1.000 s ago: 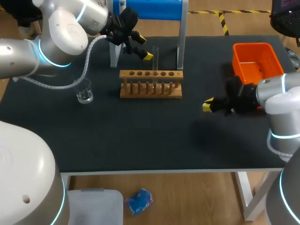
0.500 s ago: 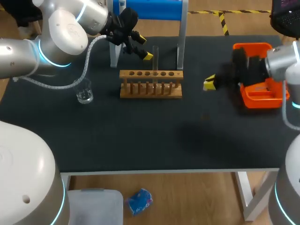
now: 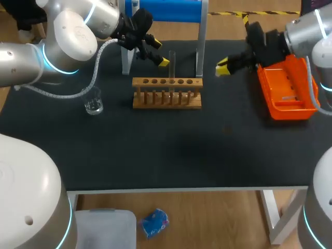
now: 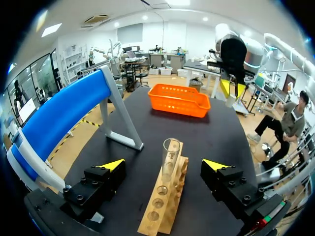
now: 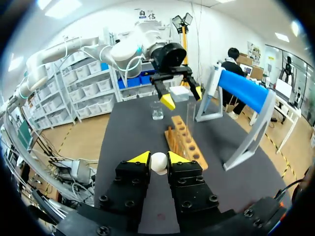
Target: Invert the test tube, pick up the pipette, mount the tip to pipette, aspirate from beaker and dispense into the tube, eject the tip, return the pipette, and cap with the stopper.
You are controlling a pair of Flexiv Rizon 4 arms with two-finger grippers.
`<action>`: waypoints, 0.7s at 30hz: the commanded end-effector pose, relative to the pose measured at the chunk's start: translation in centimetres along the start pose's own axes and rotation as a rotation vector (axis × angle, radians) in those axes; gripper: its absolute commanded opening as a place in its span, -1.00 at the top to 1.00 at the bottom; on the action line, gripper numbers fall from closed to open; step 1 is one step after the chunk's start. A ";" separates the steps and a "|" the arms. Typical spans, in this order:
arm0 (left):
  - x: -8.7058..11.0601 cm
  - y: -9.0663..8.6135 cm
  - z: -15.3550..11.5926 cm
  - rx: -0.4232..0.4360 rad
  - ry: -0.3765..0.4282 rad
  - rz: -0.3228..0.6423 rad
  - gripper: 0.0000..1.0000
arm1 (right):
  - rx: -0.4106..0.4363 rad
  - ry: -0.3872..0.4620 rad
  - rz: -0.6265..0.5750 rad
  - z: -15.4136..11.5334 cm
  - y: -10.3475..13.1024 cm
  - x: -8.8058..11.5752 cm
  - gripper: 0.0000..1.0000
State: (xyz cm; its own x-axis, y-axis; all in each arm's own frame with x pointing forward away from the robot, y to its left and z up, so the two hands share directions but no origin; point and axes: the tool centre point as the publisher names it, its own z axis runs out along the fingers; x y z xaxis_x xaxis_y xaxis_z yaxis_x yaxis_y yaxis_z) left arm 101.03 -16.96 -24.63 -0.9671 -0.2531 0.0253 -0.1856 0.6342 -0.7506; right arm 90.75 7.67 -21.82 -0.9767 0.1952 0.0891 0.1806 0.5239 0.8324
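— Standing upright in a hole of the wooden rack, the test tube is seen between the fingers of the left gripper. They are spread wide, and the glass is touched by neither.
— And the right gripper?
— Its fingers are clamped on a small white stopper. It is held above the tabletop, between the rack and the orange basket.
— Is the beaker seen?
— It is set on the tabletop near the rack's end, on the left arm's side.
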 end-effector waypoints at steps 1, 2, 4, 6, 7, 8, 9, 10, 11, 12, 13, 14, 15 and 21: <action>-0.1 -0.1 -0.1 -0.006 0.005 -0.002 -1.00 | 0.021 -0.004 -0.005 0.5 1.2 -0.6 1.00; -0.1 -0.1 -0.1 -0.006 0.005 -0.002 -1.00 | 0.021 -0.004 -0.005 0.5 1.2 -0.6 1.00; -0.1 -0.1 -0.1 -0.006 0.005 -0.002 -1.00 | 0.021 -0.004 -0.005 0.5 1.2 -0.6 1.00; -0.1 -0.1 -0.1 -0.006 0.005 -0.002 -1.00 | 0.021 -0.004 -0.005 0.5 1.2 -0.6 1.00; -0.1 -0.1 -0.1 -0.006 0.005 -0.002 -1.00 | 0.021 -0.004 -0.005 0.5 1.2 -0.6 1.00; -0.1 -0.1 -0.1 -0.006 0.005 -0.002 -1.00 | 0.021 -0.004 -0.005 0.5 1.2 -0.6 1.00; -0.1 -0.1 -0.1 -0.006 0.005 -0.002 -1.00 | 0.021 -0.004 -0.005 0.5 1.2 -0.6 1.00; -0.1 -0.1 -0.1 -0.006 0.005 -0.002 -1.00 | 0.021 -0.004 -0.005 0.5 1.2 -0.6 1.00; -0.1 -0.1 -0.1 -0.006 0.005 -0.002 -1.00 | 0.021 -0.004 -0.005 0.5 1.2 -0.6 1.00; -0.1 -0.1 -0.1 -0.006 0.005 -0.002 -1.00 | 0.021 -0.004 -0.005 0.5 1.2 -0.6 1.00; -0.1 -0.1 -0.1 -0.006 0.005 -0.002 -1.00 | 0.021 -0.004 -0.005 0.5 1.2 -0.6 1.00; -0.1 -0.1 -0.1 -0.006 0.005 -0.002 -1.00 | 0.021 -0.004 -0.005 0.5 1.2 -0.6 1.00; -0.1 -0.1 -0.1 -0.006 0.005 -0.002 -1.00 | 0.021 -0.004 -0.005 0.5 1.2 -0.6 1.00; -0.1 -0.1 -0.1 -0.006 0.005 -0.002 -1.00 | 0.011 0.038 -0.024 1.9 2.2 -2.2 1.00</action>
State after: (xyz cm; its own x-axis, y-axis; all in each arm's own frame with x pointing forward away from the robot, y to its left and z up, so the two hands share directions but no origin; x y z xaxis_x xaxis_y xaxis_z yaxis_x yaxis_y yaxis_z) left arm 101.02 -16.96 -24.63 -0.9671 -0.2531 0.0253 -0.1856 0.6342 -0.7506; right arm 91.80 9.11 -21.01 -0.9800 0.1811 0.0826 0.1680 0.5302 0.8311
